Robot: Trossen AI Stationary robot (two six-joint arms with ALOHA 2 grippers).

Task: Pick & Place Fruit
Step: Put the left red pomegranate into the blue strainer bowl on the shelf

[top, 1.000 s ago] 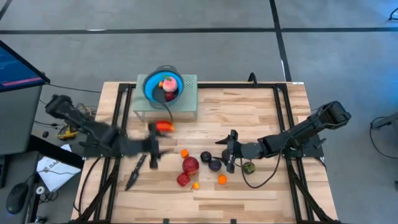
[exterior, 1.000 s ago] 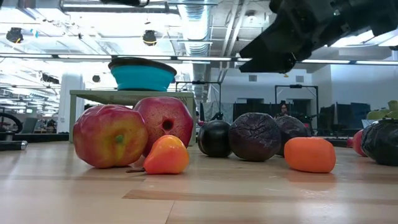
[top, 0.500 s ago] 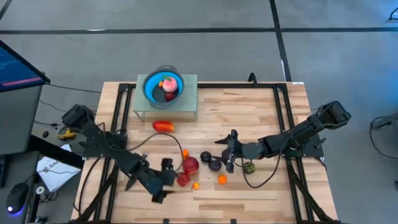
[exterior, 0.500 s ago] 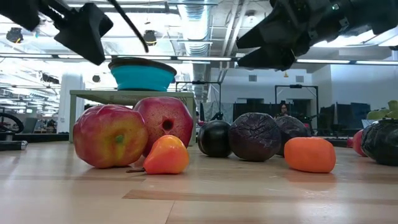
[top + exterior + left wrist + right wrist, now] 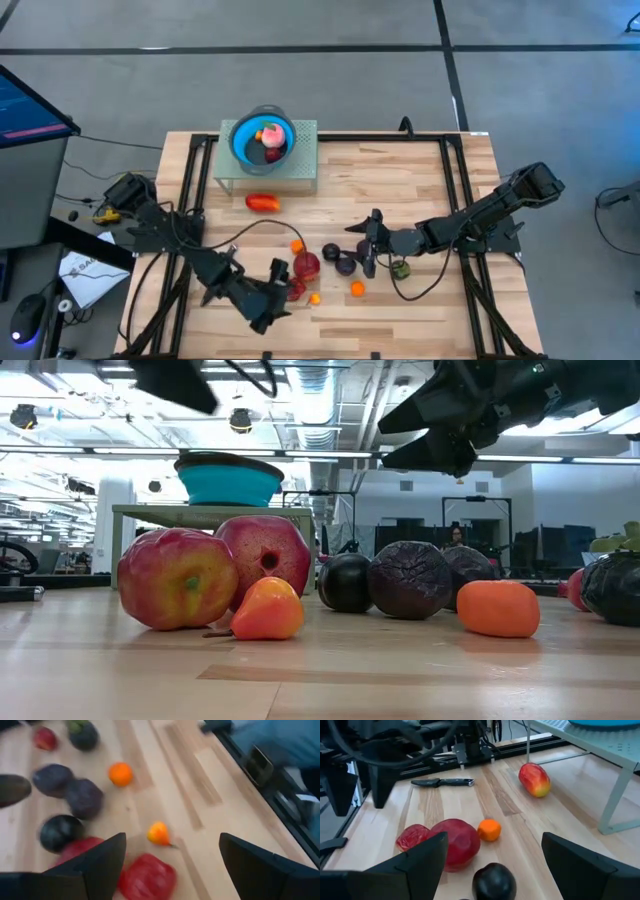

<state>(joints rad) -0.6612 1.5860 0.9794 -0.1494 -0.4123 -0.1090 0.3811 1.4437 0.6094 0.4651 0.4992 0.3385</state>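
Note:
Toy fruits lie on the wooden table: a large red one [image 5: 306, 265], a smaller red one [image 5: 295, 288], dark purple ones [image 5: 346, 265], orange balls [image 5: 357, 289], a green one [image 5: 400, 268] and the longer red-orange piece [image 5: 262, 202] by the stand. The blue bowl [image 5: 263, 138] on its stand holds a pink and a dark fruit. My left gripper [image 5: 272, 290] [image 5: 172, 870] is open just left of the smaller red fruit [image 5: 147, 875]. My right gripper [image 5: 368, 245] [image 5: 495, 865] is open above the dark fruits [image 5: 493, 881].
A black knife [image 5: 442, 782] lies on the table's left part, partly under my left arm. The pale green stand [image 5: 300, 170] sits at the far edge. Black frame rails [image 5: 185, 180] run along both sides. Bare wood [image 5: 420, 190] lies far right of the fruit.
My left gripper has swung from the middle-left of the table, below the stand, toward the near edge, then slightly right toward the smaller red fruit, staying open. The fruits have kept their places.

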